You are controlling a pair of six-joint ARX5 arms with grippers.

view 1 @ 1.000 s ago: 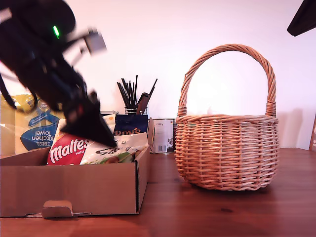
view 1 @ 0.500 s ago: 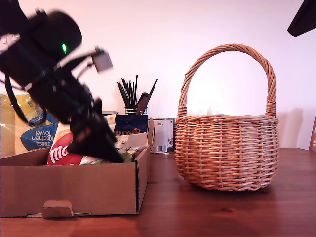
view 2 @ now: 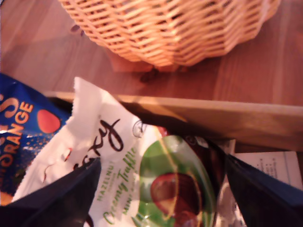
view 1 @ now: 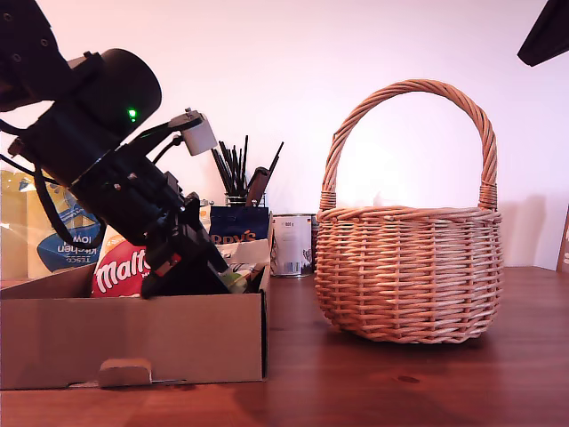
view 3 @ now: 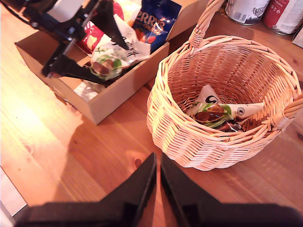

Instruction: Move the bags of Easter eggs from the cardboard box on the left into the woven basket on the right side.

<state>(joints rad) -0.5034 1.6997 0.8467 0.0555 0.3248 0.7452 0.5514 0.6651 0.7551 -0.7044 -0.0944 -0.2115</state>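
The cardboard box (view 1: 133,329) stands at the exterior view's left and holds several bags of Easter eggs: a red Maltesers one (view 1: 120,271), a dark blue Terry's one (view 1: 236,222) and a white one with a green egg (view 2: 142,175). My first gripper (view 2: 161,163) is down in the box, open, with a finger on either side of that white bag (view 3: 111,59). The woven basket (view 1: 409,267) stands at the exterior view's right, with one white bag (view 3: 218,113) lying inside. My second gripper (view 3: 157,158) hovers shut high above the table beside the basket, holding nothing.
Behind the box are a kitchen towel pack (view 1: 62,240), a pot of dark brushes (view 1: 240,169) and a tin (view 1: 292,245). More tins (view 3: 246,9) stand behind the basket. A dark arm part (view 1: 544,31) shows in the exterior view's upper right corner.
My first gripper has come down and toward the exterior view's right, into the box and around the white bag. The box has slid slightly toward the basket.
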